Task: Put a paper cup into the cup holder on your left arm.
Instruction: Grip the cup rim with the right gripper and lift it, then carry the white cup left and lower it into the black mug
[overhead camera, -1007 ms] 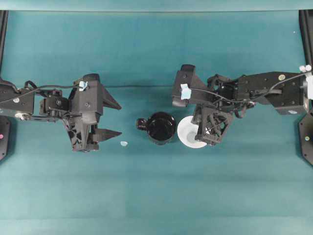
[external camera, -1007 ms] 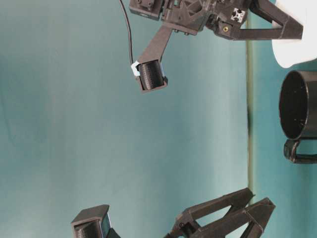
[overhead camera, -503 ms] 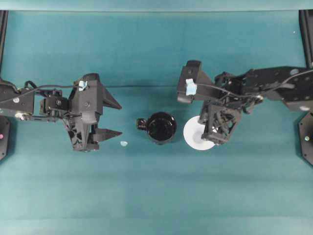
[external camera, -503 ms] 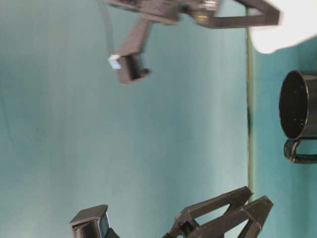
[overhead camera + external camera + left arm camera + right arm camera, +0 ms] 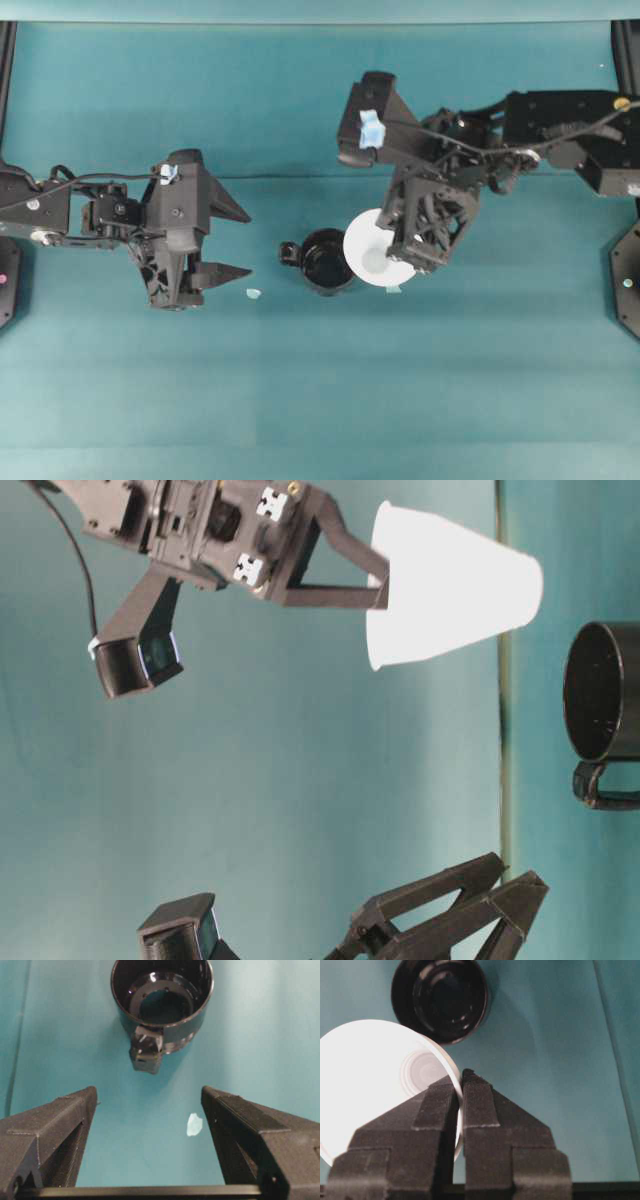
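My right gripper is shut on the rim of the white paper cup, one finger inside and one outside. The cup hangs clear of the table, tilted, mouth up. In the overhead view it overlaps the right edge of the cup holder. The holder is a glossy black mug shape that stands empty on the teal cloth, its handle towards my left gripper. That gripper is open, a short way left of the holder, with nothing between its fingers.
A small white scrap lies on the cloth between the left gripper and the holder. Black frame posts stand at the table's left and right edges.
The right gripper has lifted the paper cup off the table and carried it left, over the holder's right edge. The left arm and the holder have not moved.
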You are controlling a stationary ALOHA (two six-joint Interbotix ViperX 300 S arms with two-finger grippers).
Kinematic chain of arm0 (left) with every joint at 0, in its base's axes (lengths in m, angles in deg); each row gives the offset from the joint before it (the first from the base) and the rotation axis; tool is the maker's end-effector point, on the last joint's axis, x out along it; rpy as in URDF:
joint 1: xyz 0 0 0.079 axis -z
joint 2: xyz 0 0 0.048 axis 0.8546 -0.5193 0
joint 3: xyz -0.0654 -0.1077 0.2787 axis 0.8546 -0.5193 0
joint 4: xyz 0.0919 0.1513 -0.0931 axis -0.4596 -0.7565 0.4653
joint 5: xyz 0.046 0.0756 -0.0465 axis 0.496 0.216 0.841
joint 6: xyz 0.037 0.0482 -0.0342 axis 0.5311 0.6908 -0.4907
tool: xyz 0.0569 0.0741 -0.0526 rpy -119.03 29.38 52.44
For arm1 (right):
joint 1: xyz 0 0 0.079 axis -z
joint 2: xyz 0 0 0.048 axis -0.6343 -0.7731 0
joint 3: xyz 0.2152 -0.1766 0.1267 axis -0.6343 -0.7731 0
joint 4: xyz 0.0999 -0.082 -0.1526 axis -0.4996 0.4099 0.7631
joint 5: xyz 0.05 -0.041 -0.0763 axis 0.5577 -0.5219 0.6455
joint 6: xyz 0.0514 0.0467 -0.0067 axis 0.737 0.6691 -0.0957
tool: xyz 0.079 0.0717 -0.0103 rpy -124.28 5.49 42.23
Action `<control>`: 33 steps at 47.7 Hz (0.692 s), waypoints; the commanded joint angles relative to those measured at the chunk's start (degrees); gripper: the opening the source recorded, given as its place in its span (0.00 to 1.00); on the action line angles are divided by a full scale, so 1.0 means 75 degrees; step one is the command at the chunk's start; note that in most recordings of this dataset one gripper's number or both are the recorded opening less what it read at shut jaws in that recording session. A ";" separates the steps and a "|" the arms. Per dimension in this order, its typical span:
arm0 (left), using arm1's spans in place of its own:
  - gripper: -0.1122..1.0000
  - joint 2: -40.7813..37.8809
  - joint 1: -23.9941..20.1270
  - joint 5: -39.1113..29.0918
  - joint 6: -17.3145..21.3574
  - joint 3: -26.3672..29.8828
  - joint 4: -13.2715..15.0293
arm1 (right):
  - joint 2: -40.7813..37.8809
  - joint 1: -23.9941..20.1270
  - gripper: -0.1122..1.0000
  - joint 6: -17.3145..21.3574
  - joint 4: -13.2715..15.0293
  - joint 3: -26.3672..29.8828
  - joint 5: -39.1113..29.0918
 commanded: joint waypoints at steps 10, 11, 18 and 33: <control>0.89 0.0023 0.0012 0.0082 0.0000 0.0117 -0.0012 | -0.0070 0.0059 0.05 0.0047 -0.0023 0.0352 0.0293; 0.89 0.0012 0.0000 0.0082 0.0000 0.0129 -0.0012 | -0.0094 0.0047 0.05 0.0047 -0.0023 0.0387 0.0340; 0.89 0.0023 0.0012 0.0105 0.0000 0.0129 -0.0012 | -0.0363 0.0047 0.05 0.0047 -0.0023 0.0621 0.0492; 0.89 0.0012 0.0000 0.0105 0.0000 0.0129 -0.0012 | -0.1078 0.0047 0.05 0.0023 -0.0035 0.0996 0.0668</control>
